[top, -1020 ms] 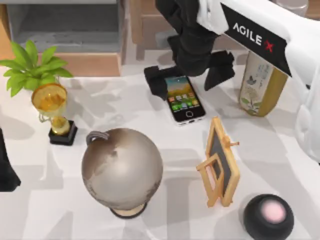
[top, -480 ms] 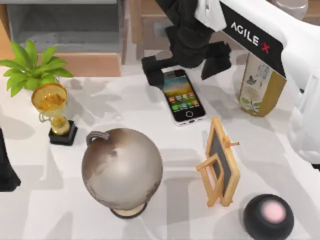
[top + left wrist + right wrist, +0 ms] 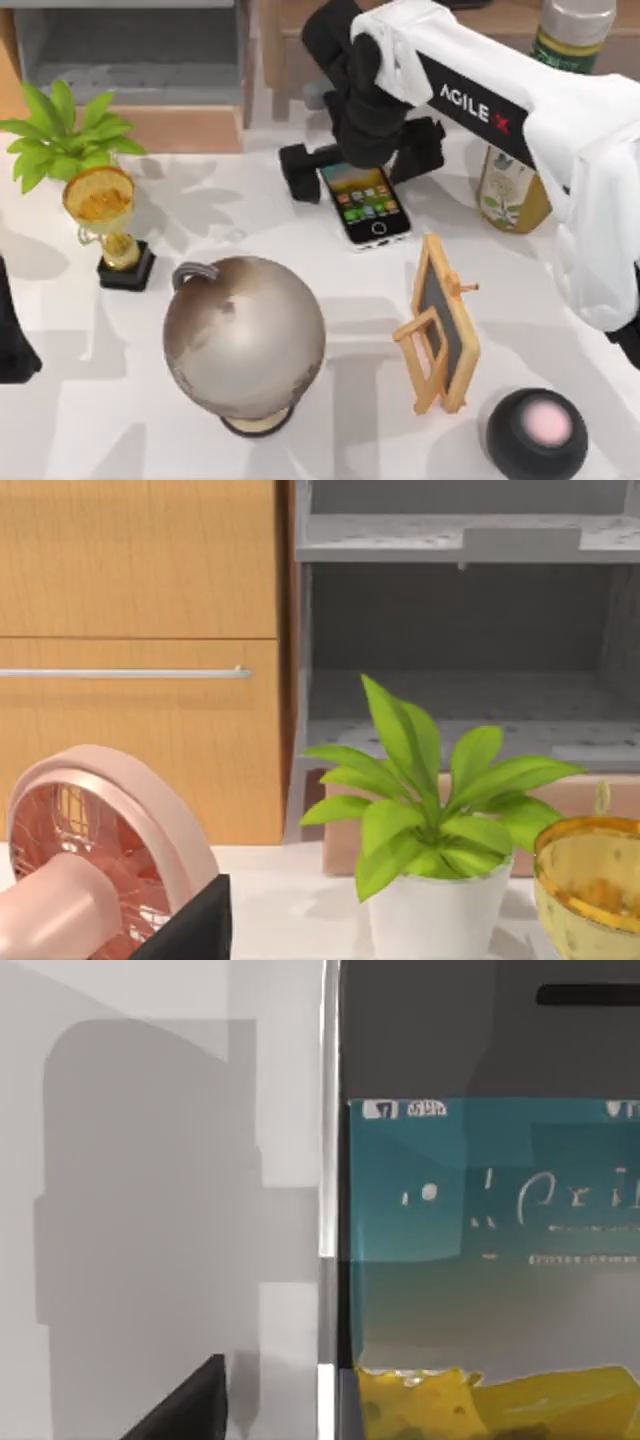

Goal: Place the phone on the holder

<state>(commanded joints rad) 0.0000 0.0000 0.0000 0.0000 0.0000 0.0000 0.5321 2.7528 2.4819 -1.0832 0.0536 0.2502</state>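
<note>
The phone (image 3: 368, 205) lies flat on the white table (image 3: 250, 215) at the back middle, screen up, home button toward the front. My right gripper (image 3: 363, 161) hangs open over the phone's far end, one black finger (image 3: 298, 172) on each side and clear of the rim. In the right wrist view the phone's screen (image 3: 480, 1260) sits very close beside bare table (image 3: 150, 1160). The holder (image 3: 440, 325), a small wooden easel with a dark panel, stands in front of the phone and slightly to the right. My left arm (image 3: 12, 340) is parked at the table's left edge.
A large globe (image 3: 245, 335) stands front centre, left of the holder. A gold trophy (image 3: 105, 215) and a potted plant (image 3: 60, 135) are at the left. A black round speaker (image 3: 537, 432) sits front right, a carton (image 3: 512, 190) at the back right. A pink fan (image 3: 90, 860) is near the left wrist.
My right arm has swung over to the left and its gripper has come down closer around the phone's far end. The phone and holder have not moved.
</note>
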